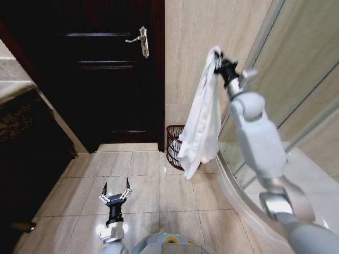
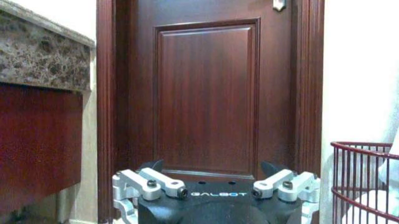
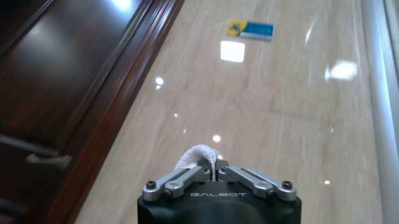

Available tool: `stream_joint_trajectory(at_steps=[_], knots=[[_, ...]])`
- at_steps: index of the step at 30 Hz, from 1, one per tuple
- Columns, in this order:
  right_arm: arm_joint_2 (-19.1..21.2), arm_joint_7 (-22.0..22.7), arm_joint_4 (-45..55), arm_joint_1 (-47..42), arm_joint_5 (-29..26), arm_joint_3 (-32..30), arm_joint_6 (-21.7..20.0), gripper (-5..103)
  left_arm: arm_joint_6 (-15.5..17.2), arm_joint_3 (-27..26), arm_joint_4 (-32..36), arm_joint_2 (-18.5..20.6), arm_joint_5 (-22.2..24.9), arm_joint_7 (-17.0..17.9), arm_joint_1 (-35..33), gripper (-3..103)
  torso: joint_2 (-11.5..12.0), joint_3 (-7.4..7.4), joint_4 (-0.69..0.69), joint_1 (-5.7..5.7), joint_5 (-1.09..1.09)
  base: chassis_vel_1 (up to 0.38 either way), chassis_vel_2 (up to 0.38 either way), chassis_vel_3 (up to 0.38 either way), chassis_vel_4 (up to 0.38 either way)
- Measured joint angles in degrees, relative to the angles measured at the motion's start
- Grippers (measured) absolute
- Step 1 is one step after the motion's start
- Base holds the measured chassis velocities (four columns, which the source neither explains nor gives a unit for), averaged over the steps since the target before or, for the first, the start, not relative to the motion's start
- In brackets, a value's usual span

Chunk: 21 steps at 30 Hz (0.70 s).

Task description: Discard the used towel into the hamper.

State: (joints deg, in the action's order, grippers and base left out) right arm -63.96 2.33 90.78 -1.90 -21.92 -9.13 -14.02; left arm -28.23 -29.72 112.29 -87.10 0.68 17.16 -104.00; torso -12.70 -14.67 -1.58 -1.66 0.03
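Head view shows right tool [image 1: 219,60] dangling towel [image 1: 202,119] above hamper [image 1: 173,145].

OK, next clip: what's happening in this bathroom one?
The robot's right gripper is raised high beside the tiled wall, shut on the top of a white towel that hangs down in a long drape. The towel's lower end dangles in front of the dark red wire hamper, which stands on the floor at the foot of the wall next to the dark wooden door. The towel is not yet in the hamper. The left gripper is low over the floor tiles, open and holding nothing.
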Motion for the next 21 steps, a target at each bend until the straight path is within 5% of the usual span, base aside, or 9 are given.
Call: stream_joint_trajectory(at_steps=[11,21], knots=[[-0.03,0.1,-14.24,21.35,-3.78,7.75,-0.58,1,-0.66,-0.3,0.53,0.25,0.99,0.03,-0.38,100,0.0,0.01,0.01,0.01,-0.02,0.0,0.0,0.0,0.0],[-9.76,-3.14,-37.67,38.65,3.9,7.83,3.43,1,-0.67,-0.52,1.1,0.79,2.43,-0.1,-0.22,100,-0.01,0.01,0.01,0.0,-0.02,0.0,0.0,0.0,0.0]])
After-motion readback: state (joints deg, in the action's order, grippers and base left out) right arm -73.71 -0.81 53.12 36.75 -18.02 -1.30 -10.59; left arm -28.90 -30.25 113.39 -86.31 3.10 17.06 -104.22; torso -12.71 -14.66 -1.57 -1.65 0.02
